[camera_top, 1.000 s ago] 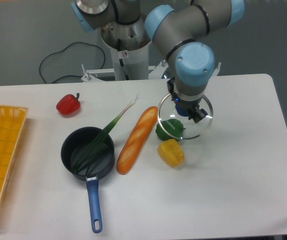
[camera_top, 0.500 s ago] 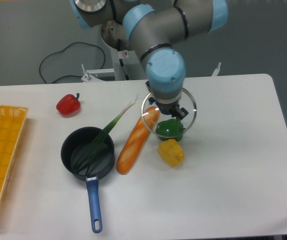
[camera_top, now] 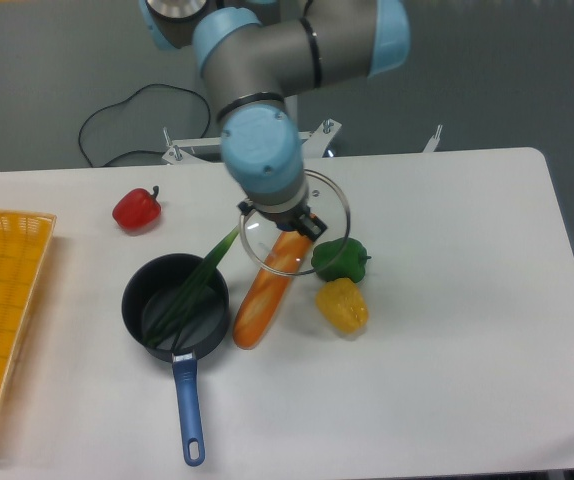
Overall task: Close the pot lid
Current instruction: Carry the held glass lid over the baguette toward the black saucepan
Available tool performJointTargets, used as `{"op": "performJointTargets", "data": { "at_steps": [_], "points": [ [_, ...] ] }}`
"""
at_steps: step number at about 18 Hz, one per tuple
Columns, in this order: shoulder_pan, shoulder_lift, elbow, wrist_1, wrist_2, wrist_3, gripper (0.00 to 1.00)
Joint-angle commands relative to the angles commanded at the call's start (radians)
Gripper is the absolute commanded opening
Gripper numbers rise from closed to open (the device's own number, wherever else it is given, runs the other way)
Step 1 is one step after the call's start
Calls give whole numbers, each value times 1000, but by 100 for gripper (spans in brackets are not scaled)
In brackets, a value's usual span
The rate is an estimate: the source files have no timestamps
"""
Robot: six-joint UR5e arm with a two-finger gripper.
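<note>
Pot lid (camera_top: 295, 222) hangs tilted over baguette (camera_top: 267, 285), up-right of pot (camera_top: 175, 305). We see arm bent down, gripper (camera_top: 285, 216) jaws clamped on lid knob.

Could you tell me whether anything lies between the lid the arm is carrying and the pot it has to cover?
Yes. A green onion lies in the pot with its stalk sticking out over the rim toward the pot lid, so it could keep the lid from seating. The baguette lies beside the pot, below the lid.
</note>
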Motion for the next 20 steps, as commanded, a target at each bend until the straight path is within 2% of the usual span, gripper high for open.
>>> {"op": "performJointTargets", "data": {
  "at_steps": [9, 12, 17, 19, 20],
  "points": [
    [-89, -8, 14, -5, -25, -92, 37],
    [-124, -31, 32, -5, -28, -149, 37],
    [-156, -75, 43, 3, -29, -157, 37],
    [-175, -84, 43, 20, -43, -172, 37],
    [-178, -90, 43, 50, -63, -183, 37]
  ]
}}
